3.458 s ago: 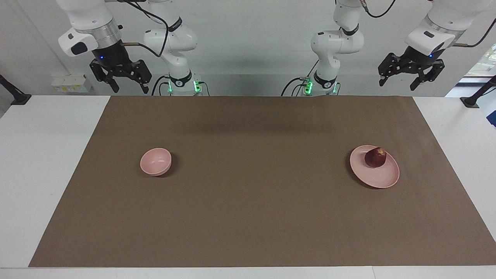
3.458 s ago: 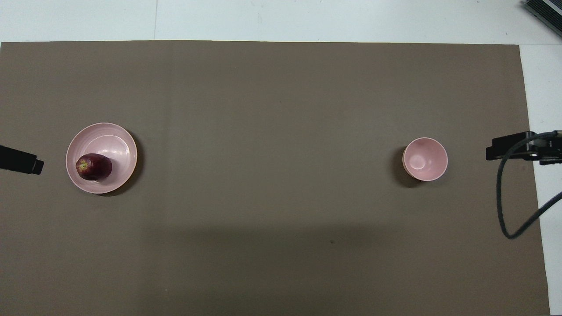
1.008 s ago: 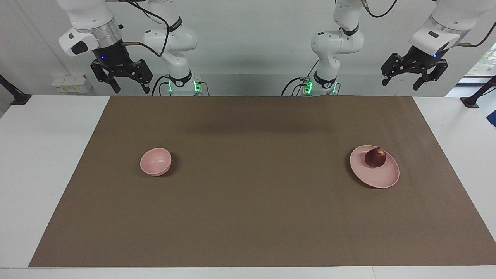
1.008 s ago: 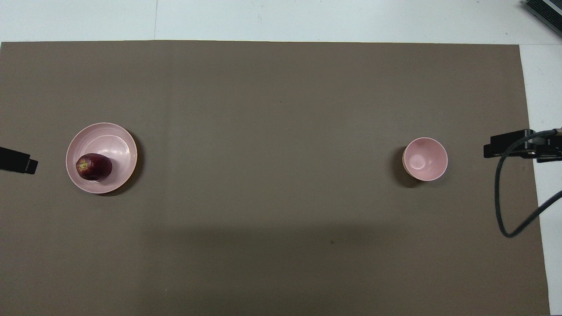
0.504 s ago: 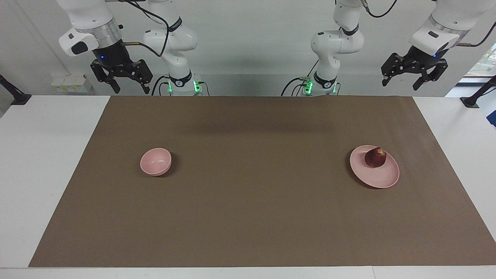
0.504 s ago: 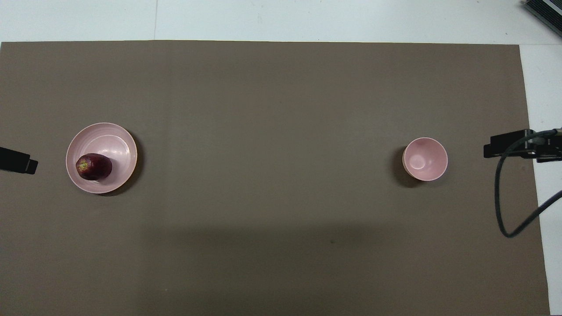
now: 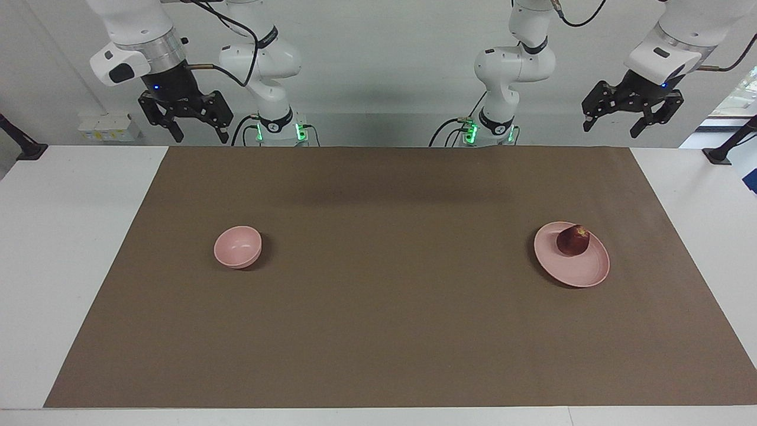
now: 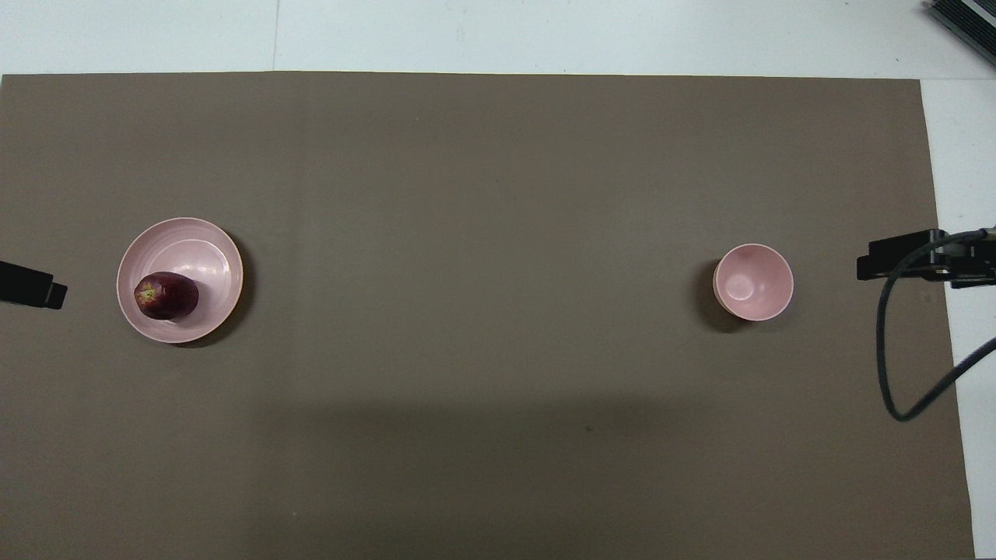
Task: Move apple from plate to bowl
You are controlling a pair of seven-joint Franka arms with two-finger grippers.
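Note:
The dark red apple [image 7: 572, 240] lies on the flat pink plate [image 7: 582, 273] toward the left arm's end of the table, on the part of the plate nearest the robots. In the overhead view the apple [image 8: 166, 295] and plate [image 8: 198, 247] show too. The small deep pink bowl [image 7: 238, 247] [image 8: 753, 281] stands empty toward the right arm's end. My left gripper [image 7: 610, 129] [image 8: 31, 285] hangs open and empty, high over its own end of the table. My right gripper [image 7: 199, 137] [image 8: 895, 264] hangs open and empty, equally high at its own end.
A brown mat [image 7: 378, 319] covers most of the white table [image 7: 59, 248]. A black cable [image 8: 887, 373] loops down from the right arm. A dark object [image 8: 965, 23] sits at the table's corner farthest from the robots, at the right arm's end.
Since 3.5 s ago the left gripper has shifted slightly toward its end of the table; the right gripper shifted a little. Apple, plate and bowl have not moved.

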